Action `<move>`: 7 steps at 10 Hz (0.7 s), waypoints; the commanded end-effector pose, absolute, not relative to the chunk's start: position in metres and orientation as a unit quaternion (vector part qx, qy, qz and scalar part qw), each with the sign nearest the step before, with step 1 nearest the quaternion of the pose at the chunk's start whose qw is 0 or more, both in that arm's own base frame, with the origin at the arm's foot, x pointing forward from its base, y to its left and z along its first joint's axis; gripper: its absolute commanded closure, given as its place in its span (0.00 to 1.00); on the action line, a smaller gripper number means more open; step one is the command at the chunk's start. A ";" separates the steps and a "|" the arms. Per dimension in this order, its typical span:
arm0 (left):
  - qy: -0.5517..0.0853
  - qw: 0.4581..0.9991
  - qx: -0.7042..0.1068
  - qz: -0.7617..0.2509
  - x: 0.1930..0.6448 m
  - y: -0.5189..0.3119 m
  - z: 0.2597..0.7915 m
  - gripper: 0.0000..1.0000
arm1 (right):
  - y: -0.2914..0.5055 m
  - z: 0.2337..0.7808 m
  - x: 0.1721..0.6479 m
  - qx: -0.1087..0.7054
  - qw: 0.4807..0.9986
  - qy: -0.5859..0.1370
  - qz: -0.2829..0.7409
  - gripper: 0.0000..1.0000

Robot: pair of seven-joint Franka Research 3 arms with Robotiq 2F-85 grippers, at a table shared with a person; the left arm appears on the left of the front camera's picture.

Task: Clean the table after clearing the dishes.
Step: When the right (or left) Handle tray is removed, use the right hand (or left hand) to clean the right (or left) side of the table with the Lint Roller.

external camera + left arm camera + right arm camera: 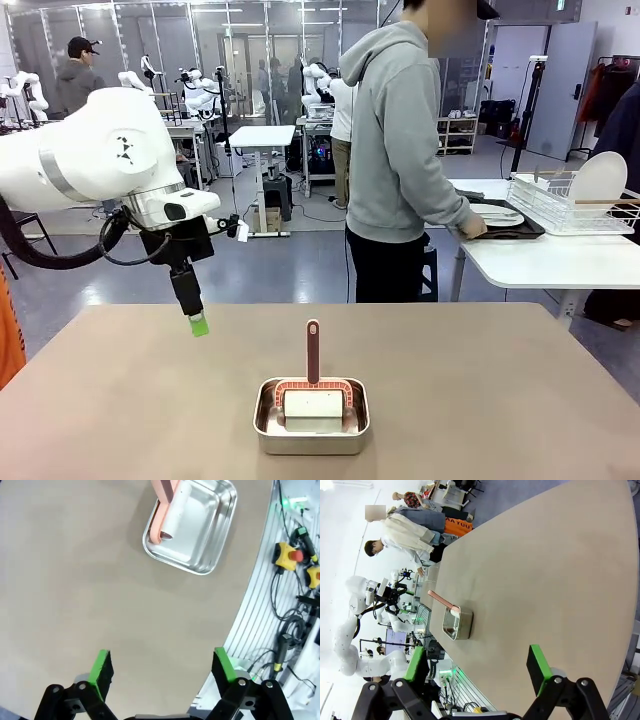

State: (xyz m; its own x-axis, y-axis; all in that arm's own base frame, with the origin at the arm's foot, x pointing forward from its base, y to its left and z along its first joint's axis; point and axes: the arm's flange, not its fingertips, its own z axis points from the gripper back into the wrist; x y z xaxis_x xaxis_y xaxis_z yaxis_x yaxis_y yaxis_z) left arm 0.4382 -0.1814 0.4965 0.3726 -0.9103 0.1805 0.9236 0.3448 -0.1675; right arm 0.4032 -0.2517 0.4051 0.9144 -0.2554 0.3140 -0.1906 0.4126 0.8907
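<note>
**Steel pan nearest the camera; both claws open and unladen**

Steel pan (311,417) sits on the tan worktop (500,380) close to its near edge, roughly midway across. Inside it lies a hand tool (313,385) with a white block head in a pinkish frame, its handle rising past the pan's far rim.

Left claw (197,322) hangs above the worktop, to the left of the pan and farther from the camera, fingers pointing down. In the left wrist view its green pads (101,667) stand wide apart with nothing between them, and the pan lies well ahead of them.

Right claw (476,655), in the right wrist view, is likewise spread wide and grips nothing. It looks along the worktop toward the pan, which is well apart from it.

Dishes (497,213) lie on a dark tray (515,228) on the smaller white worktop (540,262) beyond the far right corner. Beside the tray is a wire rack (560,205) holding an upright white plate (600,180).

A person (400,150) in a grey hooded top stands side-on at that smaller worktop, one hand (472,227) at the tray's edge.
</note>
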 end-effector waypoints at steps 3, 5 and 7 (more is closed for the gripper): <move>-0.022 0.821 -0.122 -0.557 0.441 -0.183 0.493 0.00 | -0.251 0.408 0.402 0.544 0.812 -0.211 -0.014 0.00; -0.023 0.820 -0.123 -0.558 0.440 -0.181 0.492 0.00 | -0.251 0.408 0.402 0.544 0.812 -0.211 -0.014 0.00; -0.035 0.768 -0.084 -0.633 0.450 -0.231 0.480 0.00 | -0.251 0.408 0.402 0.544 0.812 -0.211 -0.014 0.00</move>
